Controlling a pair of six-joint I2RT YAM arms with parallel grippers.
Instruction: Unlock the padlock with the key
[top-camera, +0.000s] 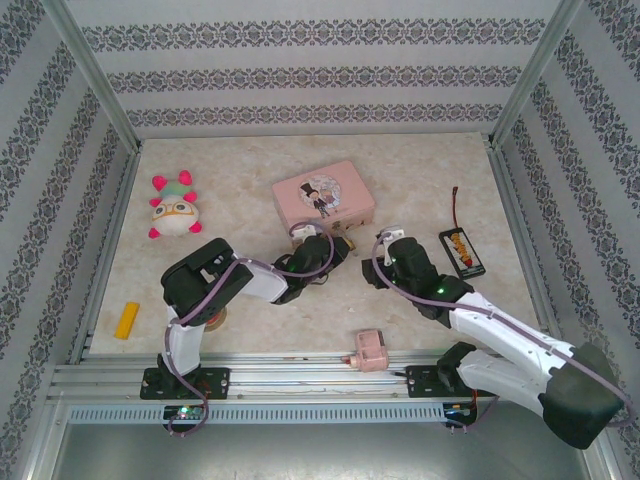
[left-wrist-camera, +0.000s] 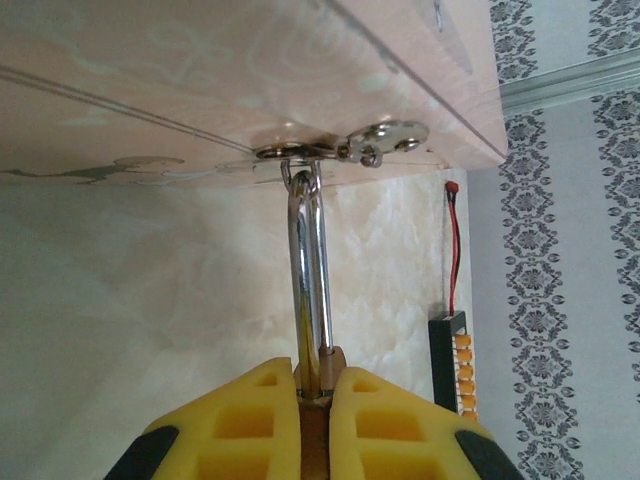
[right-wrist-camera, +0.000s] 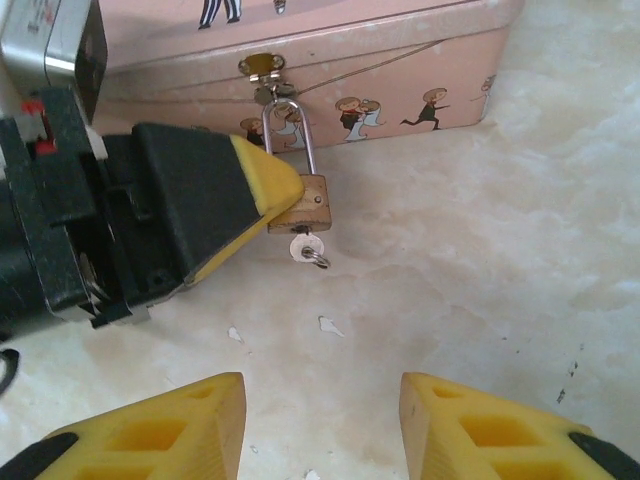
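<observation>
Right hand (right-wrist-camera: 320, 420) half-open, empty, hung near the key (right-wrist-camera: 305, 247), which sat in the padlock (right-wrist-camera: 303, 203). Left hand (left-wrist-camera: 313, 390) pinched the padlock's body below the tin (right-wrist-camera: 400, 60) hasp. Shackle (right-wrist-camera: 290, 125) closed (key not yet gripped or turned, I judged).

Left wrist view: padlock (left-wrist-camera: 315, 430) body mostly buried between left gripper (left-wrist-camera: 315, 372) fingers (left-wrist-camera: 370, 430); I see only a brass sliver. Fingers cropped by the bottom edge, tin (left-wrist-camera: 200, 80) by the top and left.

Right wrist view: one left finger covers the padlock's left part. Key (right-wrist-camera: 303, 247) blade sunk out of sight, head and ring showing. Right gripper (right-wrist-camera: 322, 385) fingers cropped at the bottom.

Top view: padlock's brass body shows just right of the left gripper; key too small, I can't make it out.
</observation>
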